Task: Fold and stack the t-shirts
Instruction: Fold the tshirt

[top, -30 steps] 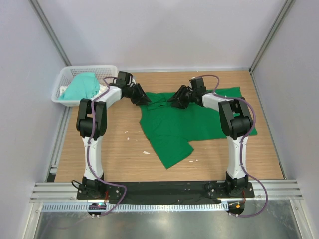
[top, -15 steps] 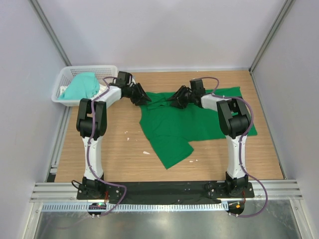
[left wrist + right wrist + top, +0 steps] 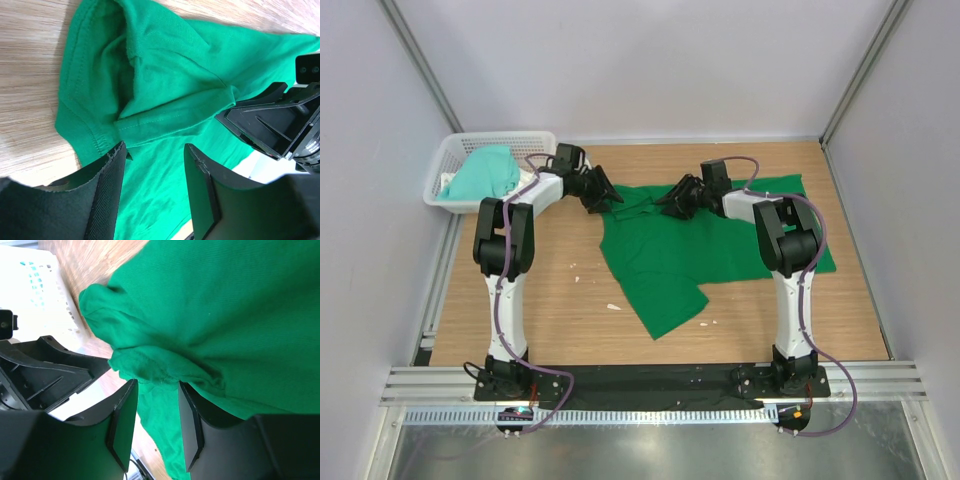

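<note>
The deep green t-shirt lies spread and rumpled on the wooden table, one part reaching toward the near edge. My left gripper hangs at its far left corner. In the left wrist view that gripper is open, and the hemmed, folded green t-shirt lies below and beyond the tips. My right gripper faces it from the right. Its jaws stand apart, with a bunched fold of the green t-shirt at the tips. The mint-teal t-shirt sits in the basket.
The white lattice basket stands at the far left corner of the table. Grey walls close in the back and both sides. The two grippers are close together, each showing in the other's wrist view: right gripper, left gripper.
My left gripper's jaws have spread wider at the shirt's corner. The right gripper has edged slightly left. The shirt itself has hardly shifted.
</note>
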Tool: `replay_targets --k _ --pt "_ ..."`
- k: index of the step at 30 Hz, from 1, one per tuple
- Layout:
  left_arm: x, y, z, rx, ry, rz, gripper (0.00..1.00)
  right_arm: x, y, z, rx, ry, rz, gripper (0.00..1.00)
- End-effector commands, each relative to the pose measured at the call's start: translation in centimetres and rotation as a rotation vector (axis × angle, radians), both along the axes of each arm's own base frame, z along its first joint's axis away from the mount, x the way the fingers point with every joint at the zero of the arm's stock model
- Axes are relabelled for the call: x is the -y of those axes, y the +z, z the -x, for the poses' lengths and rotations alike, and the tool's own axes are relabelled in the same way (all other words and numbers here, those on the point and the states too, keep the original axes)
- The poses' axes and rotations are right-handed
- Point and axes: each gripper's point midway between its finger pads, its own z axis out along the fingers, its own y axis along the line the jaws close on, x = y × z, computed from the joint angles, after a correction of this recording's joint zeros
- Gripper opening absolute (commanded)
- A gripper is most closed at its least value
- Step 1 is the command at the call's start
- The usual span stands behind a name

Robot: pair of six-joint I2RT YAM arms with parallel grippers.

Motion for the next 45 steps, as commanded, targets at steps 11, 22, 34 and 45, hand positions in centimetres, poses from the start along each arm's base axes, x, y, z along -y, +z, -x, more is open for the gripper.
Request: replay_targets --k 11,22,34,45 --pt "-1.3 0.2 -0.3 0.013 0.002 -0.047 0.55 -0.6 0.8 -1.1 0.041 -0.008 -0.008 0.43" --pt "-0.8 -0.9 -0.9 -0.002 -0.006 -0.02 0.47 -0.7 0.8 -1.5 0.042 -0.01 -0.008 0.34" --pt "-0.1 -0.4 -1.7 0.008 -0.012 0.01 0.06 -1.2 3.5 -2.3 0.06 -0.024 -0.063 0.04" --pt "-0.3 1.9 -1.5 0.035 -0.005 0.009 0.0 0.0 5.3 -3.0 0.07 -0.067 -0.092 0.01"
